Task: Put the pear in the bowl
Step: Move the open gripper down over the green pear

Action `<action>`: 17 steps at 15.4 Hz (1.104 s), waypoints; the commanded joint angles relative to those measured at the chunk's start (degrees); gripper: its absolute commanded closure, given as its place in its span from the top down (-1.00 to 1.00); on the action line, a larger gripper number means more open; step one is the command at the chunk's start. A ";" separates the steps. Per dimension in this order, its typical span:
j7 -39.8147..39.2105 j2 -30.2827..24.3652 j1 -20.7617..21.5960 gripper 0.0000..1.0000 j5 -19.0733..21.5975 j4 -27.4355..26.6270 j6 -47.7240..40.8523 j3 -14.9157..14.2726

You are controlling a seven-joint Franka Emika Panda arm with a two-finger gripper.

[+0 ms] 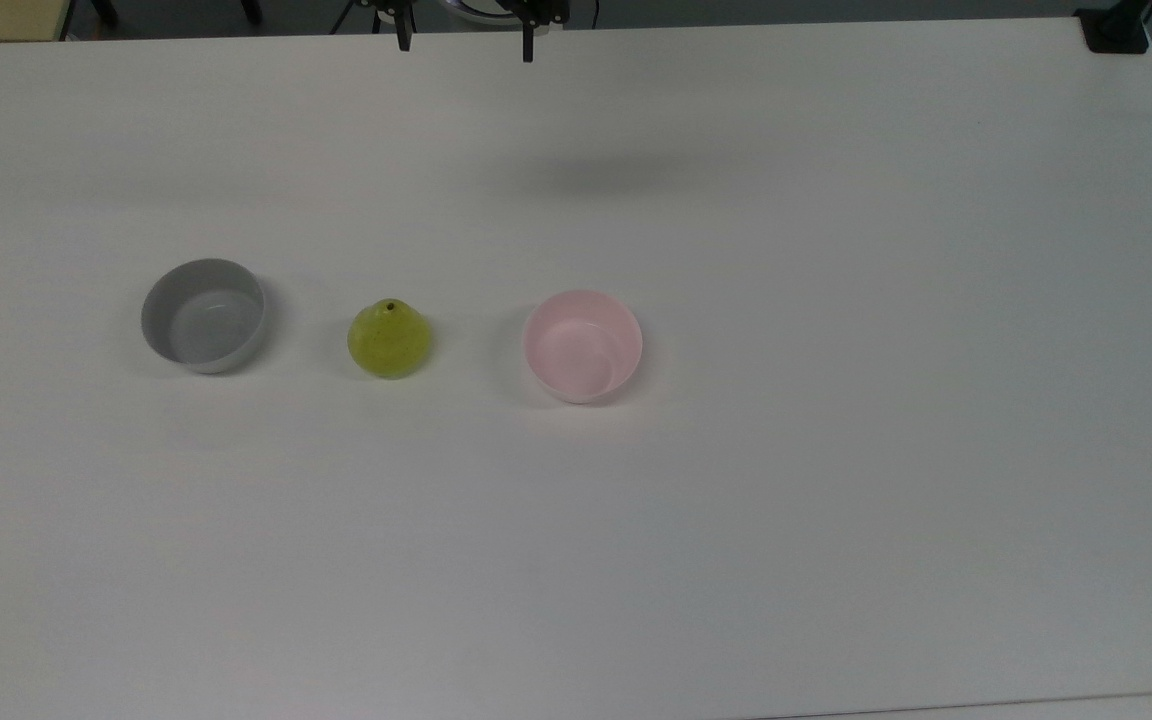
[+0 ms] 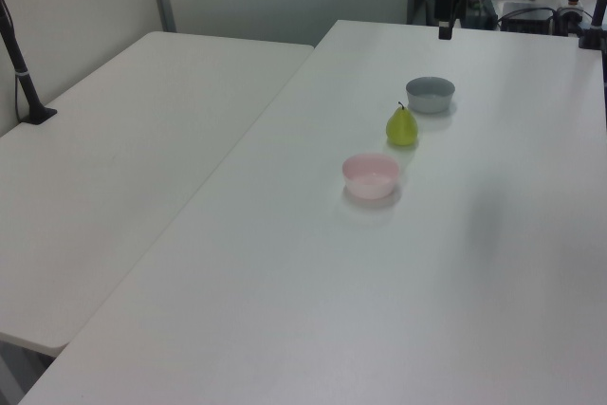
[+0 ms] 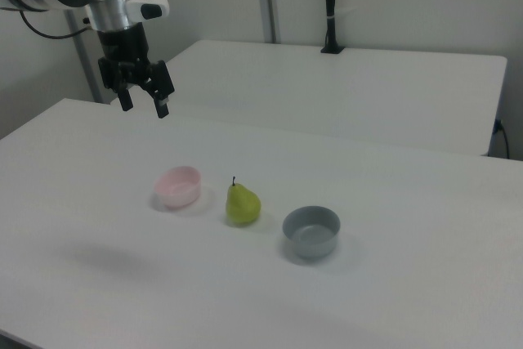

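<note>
The yellow-green pear [image 1: 389,340] stands upright on the white table, between two bowls; it also shows as pear [image 2: 402,127] and pear [image 3: 243,204]. The pale pink bowl [image 1: 582,345] is empty, to the pear's right in the top view, seen too as bowl [image 2: 371,175] and bowl [image 3: 178,186]. My gripper [image 3: 145,105] hangs open high above the table, far from the pear, with nothing between its fingers. Its fingertips [image 1: 403,40] poke in at the top view's upper edge, around gripper [image 1: 465,48].
A grey bowl [image 1: 204,315] sits empty on the pear's other side, also grey bowl [image 3: 311,230]. A second white table [image 2: 123,130] adjoins this one. A black post [image 3: 329,6] stands clamped on that far table.
</note>
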 commanded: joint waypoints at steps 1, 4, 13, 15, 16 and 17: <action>0.12 -0.88 -0.59 1.00 0.78 -1.02 0.40 0.59; 0.11 -0.88 -0.68 1.00 0.78 -1.11 0.40 0.59; -3.13 0.52 -1.03 1.00 0.34 -1.46 3.20 -0.03; -5.68 2.28 -2.86 1.00 0.34 -1.20 5.66 -0.03; -6.65 3.16 -3.66 1.00 0.51 -1.20 7.41 -0.03; -7.53 3.60 -4.19 1.00 0.52 -1.28 9.00 -0.03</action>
